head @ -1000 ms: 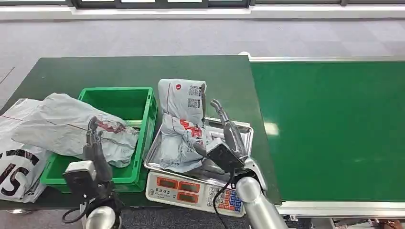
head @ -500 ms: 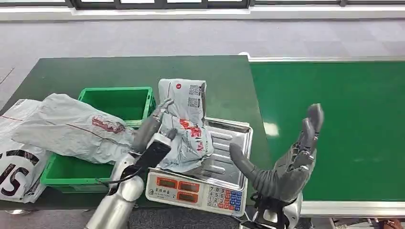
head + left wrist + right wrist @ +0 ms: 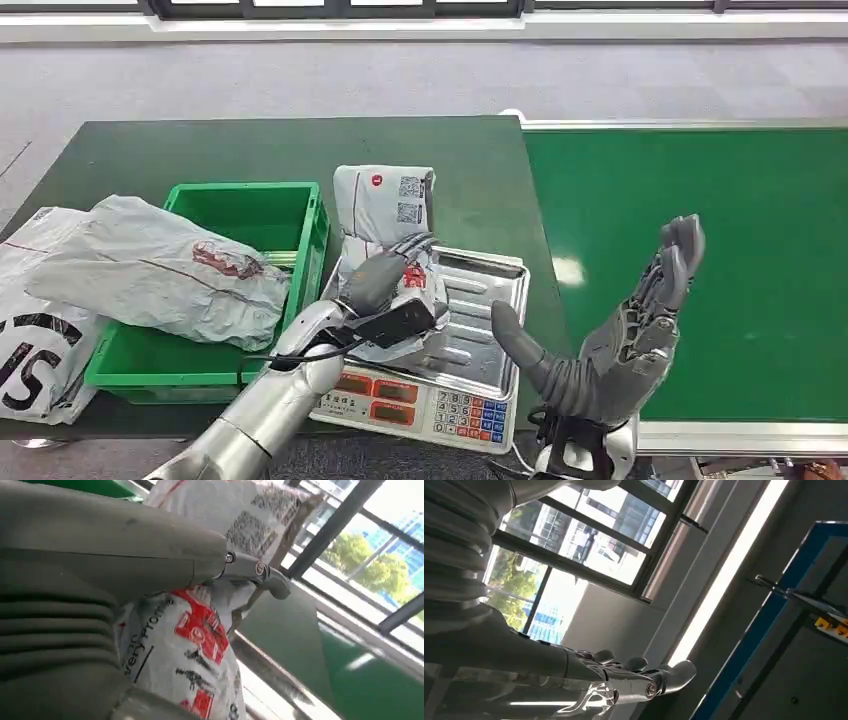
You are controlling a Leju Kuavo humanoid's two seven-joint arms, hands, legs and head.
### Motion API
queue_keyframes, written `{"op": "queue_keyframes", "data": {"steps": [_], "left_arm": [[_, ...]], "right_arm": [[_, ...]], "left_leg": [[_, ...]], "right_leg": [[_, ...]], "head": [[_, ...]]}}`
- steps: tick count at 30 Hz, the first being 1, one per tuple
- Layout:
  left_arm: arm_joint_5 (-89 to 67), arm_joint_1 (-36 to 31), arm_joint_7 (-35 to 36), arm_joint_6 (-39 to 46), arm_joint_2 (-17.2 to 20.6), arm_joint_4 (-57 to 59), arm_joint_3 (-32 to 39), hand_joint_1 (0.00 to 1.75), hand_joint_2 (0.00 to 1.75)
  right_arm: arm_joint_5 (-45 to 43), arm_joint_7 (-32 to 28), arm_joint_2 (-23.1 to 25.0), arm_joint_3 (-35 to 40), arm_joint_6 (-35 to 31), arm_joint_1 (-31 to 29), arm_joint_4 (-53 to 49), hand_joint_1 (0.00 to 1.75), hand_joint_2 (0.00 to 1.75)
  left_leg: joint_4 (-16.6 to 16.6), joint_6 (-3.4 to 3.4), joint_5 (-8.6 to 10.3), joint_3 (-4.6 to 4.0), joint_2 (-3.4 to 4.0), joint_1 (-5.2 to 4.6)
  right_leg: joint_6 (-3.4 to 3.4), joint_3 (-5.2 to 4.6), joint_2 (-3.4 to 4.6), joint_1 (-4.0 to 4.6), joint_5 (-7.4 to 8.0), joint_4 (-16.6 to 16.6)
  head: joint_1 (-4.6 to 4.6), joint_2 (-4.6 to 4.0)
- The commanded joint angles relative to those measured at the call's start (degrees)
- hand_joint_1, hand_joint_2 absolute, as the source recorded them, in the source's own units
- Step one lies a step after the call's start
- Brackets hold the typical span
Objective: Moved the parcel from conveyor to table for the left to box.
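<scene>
— Looking at the surface first: dark green tabletop [image 3: 200,150] on the left, brighter green conveyor [image 3: 700,250] butted against its right side, grey carpeted floor [image 3: 400,70] beyond, window frames along the far wall.

— And on the tabletop?

— Green crate [image 3: 250,215] with a grey mailer bag [image 3: 150,270] draped over its left rim, white printed bag [image 3: 30,340] further left, cut off by the picture edge. Weighing scale [image 3: 420,395] just right of the crate, steel pan [image 3: 480,300] on top.

— Parcel?

— Grey parcel [image 3: 385,200] with red print and square code labels, lying on the scale pan, far end hanging past the pan toward the back of the tabletop. Lower half hidden under the left robot hand [image 3: 385,285].

— Gripping it?

— Resting on it, fingers draped over the wrapping; hard to judge from the head view whether closed round it. In the left wrist view, one finger stretched across the parcel [image 3: 190,635], other fingers out of sight. Cannot tell whether holding.

— Right one?

— Right robot hand [image 3: 620,340] raised over the conveyor edge, fingers spread, nothing in it.

— Versus half a second back?

— Left robot hand further onto the parcel, previously at its left side. Right robot hand slightly higher and further right. Parcel barely shifted.
</scene>
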Motion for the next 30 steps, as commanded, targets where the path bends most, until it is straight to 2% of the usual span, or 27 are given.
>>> {"op": "queue_keyframes", "data": {"steps": [1, 5, 6, 7, 21, 27, 30], "left_arm": [[-4.8, -8.6, 1.2, 1.6, -2.7, 20.7, -14.0, 0.00, 1.75], [-5.7, -9.0, 1.4, 1.9, -2.3, 21.8, -15.1, 0.00, 1.75], [-6.1, -9.2, 1.1, 1.6, -2.1, 22.0, -15.6, 0.52, 1.75], [-7.3, -9.4, 1.6, 2.2, -1.9, 22.1, -16.6, 1.73, 1.75], [-7.7, -9.9, 1.4, 4.1, -0.6, 23.2, -16.9, 1.75, 1.75], [-5.9, -8.9, 2.8, 8.5, 3.9, 15.7, -12.7, 1.75, 1.75], [-9.0, -8.4, 4.8, 14.2, 6.5, 10.6, -11.7, 1.75, 1.75]], "right_arm": [[-2.1, 0.2, -2.4, 2.1, 1.3, -2.8, 1.8, 0.00, 1.75], [-2.6, 0.2, -2.4, 2.0, 1.6, -3.5, 2.0, 0.00, 1.75], [-2.8, 0.2, -2.3, 2.0, 1.9, -3.6, 2.1, 0.00, 1.75], [-3.5, 0.2, -2.2, 1.8, 2.7, -3.8, 2.2, 0.00, 1.75], [-5.6, 0.2, -1.6, 1.3, 4.1, -5.0, 2.5, 0.00, 1.75], [-5.1, 0.7, -0.5, 0.8, 5.7, -4.7, 2.5, 0.00, 1.75], [-5.2, 0.7, -0.3, 0.4, 5.8, -4.4, 1.9, 0.00, 1.75]], "left_leg": [[-0.1, 0.03, 0.07, 0.06, -0.02, 0.00], [-0.2, 0.02, 0.13, 0.10, 0.17, 0.00], [-0.1, 0.01, 0.06, 0.08, 0.12, 0.00], [0.0, 0.02, 0.03, 0.08, 0.08, -0.01], [-0.1, 0.01, 0.10, 0.14, 0.16, 0.00], [-0.1, -0.03, 0.14, 0.17, 0.30, 0.02], [-0.1, -0.04, 0.12, 0.16, 0.36, 0.03]], "right_leg": [[-0.01, 0.13, -0.16, 0.02, 0.05, -0.1], [-0.03, 0.17, -0.07, 0.03, 0.15, -0.2], [-0.02, 0.14, -0.04, 0.02, 0.07, -0.1], [-0.01, 0.14, -0.03, 0.00, 0.03, 0.0], [-0.01, 0.20, 0.00, 0.01, 0.08, -0.1], [-0.06, 0.18, 0.09, 0.04, 0.14, -0.1], [-0.07, 0.13, 0.14, 0.05, 0.14, -0.1]], "head": [[0.00, 0.00], [0.00, 0.00], [0.00, 0.00], [0.00, 0.00], [0.00, 0.00], [0.00, 0.00], [0.00, 0.00]]}}
